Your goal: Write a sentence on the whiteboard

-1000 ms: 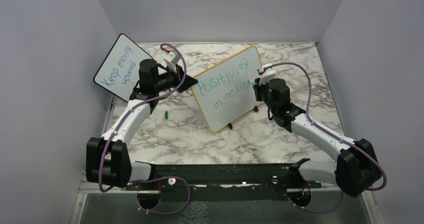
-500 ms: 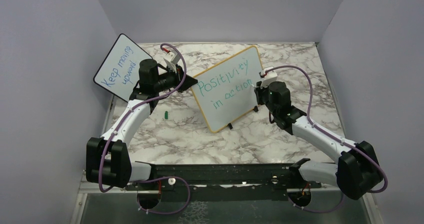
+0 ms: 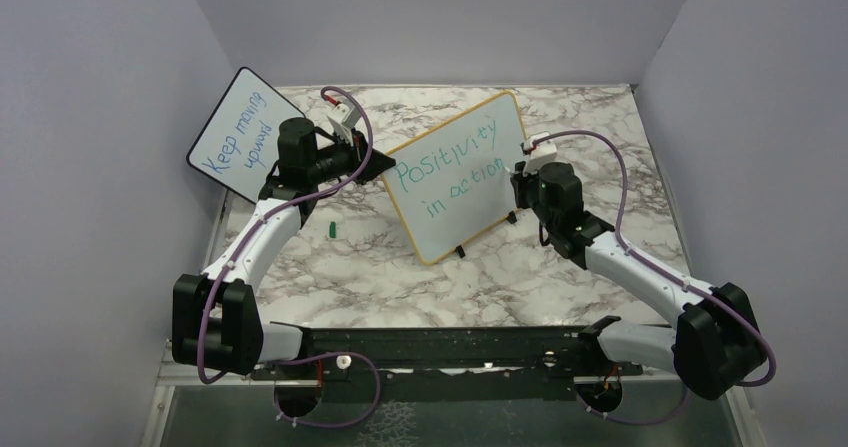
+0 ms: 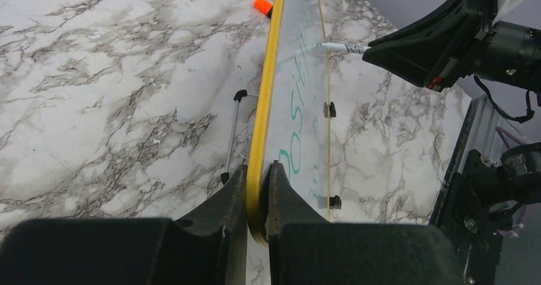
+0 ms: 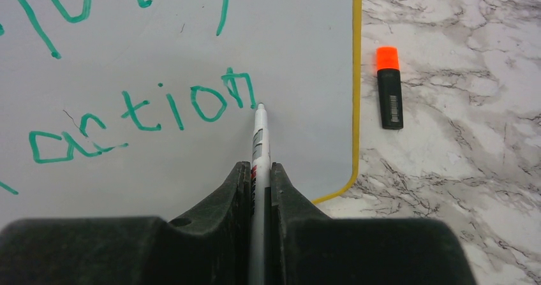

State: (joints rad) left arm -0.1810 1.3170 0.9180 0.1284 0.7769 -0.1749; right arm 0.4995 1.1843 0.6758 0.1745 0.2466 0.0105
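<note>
The whiteboard (image 3: 470,182), yellow-framed, stands tilted on small black feet in the middle of the table. Its green sentence (image 3: 452,163) runs in two lines, ending in "action" (image 5: 147,116). My left gripper (image 4: 258,169) is shut on the whiteboard's yellow edge (image 4: 266,94) at the board's left corner. My right gripper (image 5: 258,168) is shut on a white marker (image 5: 258,138). The marker's tip touches the board just right of the last letter. In the top view the right gripper (image 3: 521,173) sits at the board's right side.
A smaller black-framed board (image 3: 238,132) with blue writing leans at the back left. A small green cap (image 3: 331,230) lies on the marble left of the whiteboard. A black marker with an orange cap (image 5: 389,87) lies beyond the board's right edge. Walls close in on three sides.
My right arm has shifted slightly right and down along the board, carrying the marker tip to the end of "action". The left arm and the board have not moved.
</note>
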